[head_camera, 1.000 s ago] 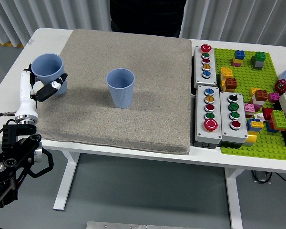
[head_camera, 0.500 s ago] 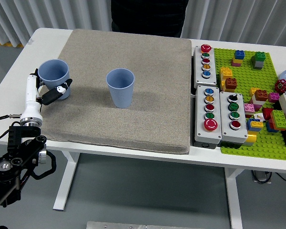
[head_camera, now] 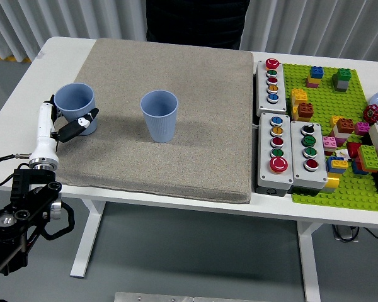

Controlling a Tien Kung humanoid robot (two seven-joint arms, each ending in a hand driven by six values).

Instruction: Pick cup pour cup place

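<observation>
While our left hand reaches in from the lower left, its fingers are curled around the side of a blue cup, so we hold that cup in a grasp. It stands upright at the left edge of the grey mat, its open mouth facing up, and whether its base rests on the mat or sits just above it we cannot tell. A second blue cup stands upright farther right on the mat, well apart from the one we hold and untouched. The mat covers most of the white table, whose bare top shows along the left side. To the right of the mat we see three grey button boxes with coloured buttons, lying side by side just beside the mat's right edge. Beyond them lies a green brick plate scattered with small coloured bricks. At the far side of the table a person in dark clothing stands behind the mat; their hands are out of sight. Our right hand does not show.
</observation>
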